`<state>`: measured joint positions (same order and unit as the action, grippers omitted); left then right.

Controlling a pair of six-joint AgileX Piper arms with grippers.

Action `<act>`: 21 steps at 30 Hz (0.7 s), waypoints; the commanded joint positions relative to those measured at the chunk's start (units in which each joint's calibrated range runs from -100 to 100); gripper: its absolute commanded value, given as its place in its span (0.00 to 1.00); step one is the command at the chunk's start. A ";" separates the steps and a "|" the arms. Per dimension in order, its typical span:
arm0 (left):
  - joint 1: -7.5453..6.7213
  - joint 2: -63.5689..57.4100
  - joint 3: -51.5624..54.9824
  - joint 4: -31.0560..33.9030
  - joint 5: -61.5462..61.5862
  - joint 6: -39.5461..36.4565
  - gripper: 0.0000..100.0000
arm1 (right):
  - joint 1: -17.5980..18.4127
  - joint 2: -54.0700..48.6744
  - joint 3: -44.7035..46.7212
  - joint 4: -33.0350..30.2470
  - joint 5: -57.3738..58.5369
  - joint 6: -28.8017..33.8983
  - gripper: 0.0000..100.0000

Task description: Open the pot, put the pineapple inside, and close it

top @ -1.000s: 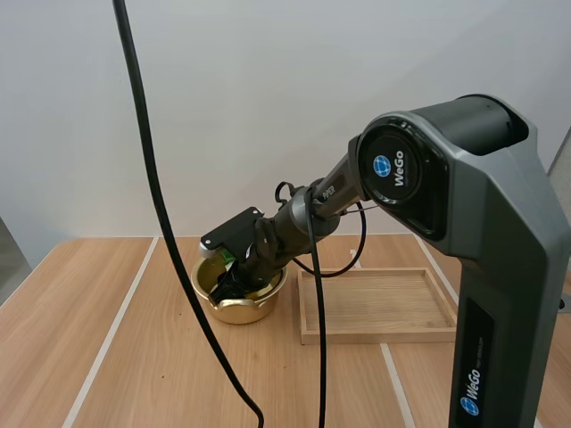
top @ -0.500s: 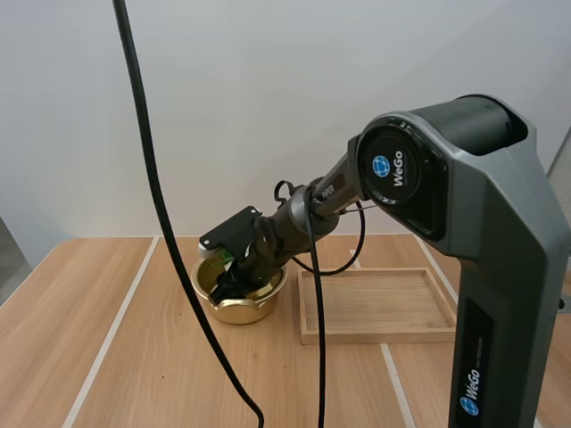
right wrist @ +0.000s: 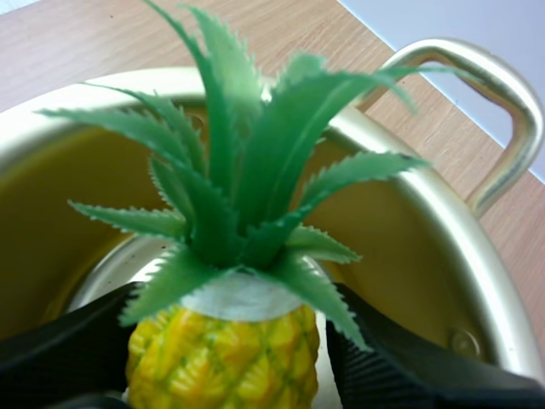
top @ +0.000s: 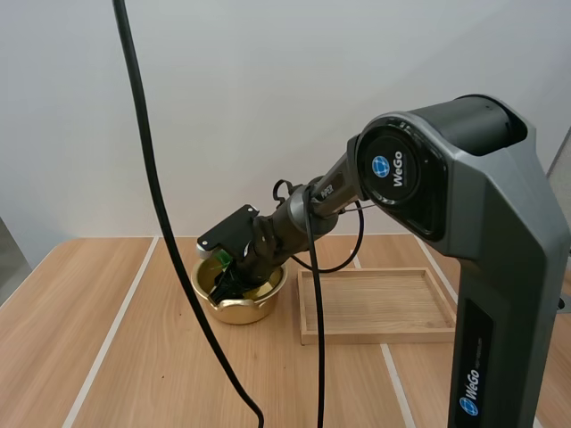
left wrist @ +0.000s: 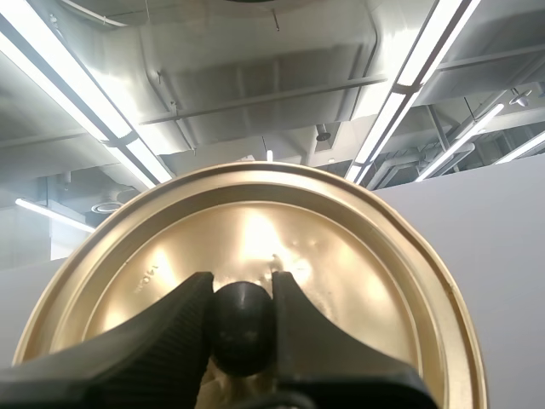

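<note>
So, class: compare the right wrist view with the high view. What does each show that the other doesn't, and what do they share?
Right wrist view: the pineapple with its yellow body, between the open fingers of the right gripper.
High view: the wooden tray beside the pot, and the right arm angled down into it.
Shared: the pot on the wooden table, the right gripper inside it, and green pineapple leaves.

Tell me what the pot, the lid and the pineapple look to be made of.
The pot is likely metal: gold-toned, satin sheen, soft reflections. The lid looks the same gold metal, with bright glare; its knob seems matte black plastic. The pineapple is probably plastic: glossy painted skin, stiff moulded leaves.
</note>
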<state>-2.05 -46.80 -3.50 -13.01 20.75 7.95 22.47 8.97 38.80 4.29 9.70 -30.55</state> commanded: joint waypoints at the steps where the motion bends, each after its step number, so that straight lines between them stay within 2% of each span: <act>1: 0.05 -0.35 -0.36 0.02 -0.63 -0.37 0.00 | -0.20 -1.96 1.25 -2.43 8.17 -1.88 1.00; 10: 0.05 -0.35 -0.36 0.02 -0.63 -0.37 0.00 | -0.20 -12.91 1.25 -2.43 7.50 -1.88 1.00; 21: 0.05 -0.35 -0.36 0.02 -0.63 -0.37 0.00 | -0.20 -20.96 1.25 -2.43 9.53 -1.88 1.00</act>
<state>-2.05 -46.80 -3.50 -13.01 20.75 7.95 22.40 -9.68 39.58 2.17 19.09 -32.22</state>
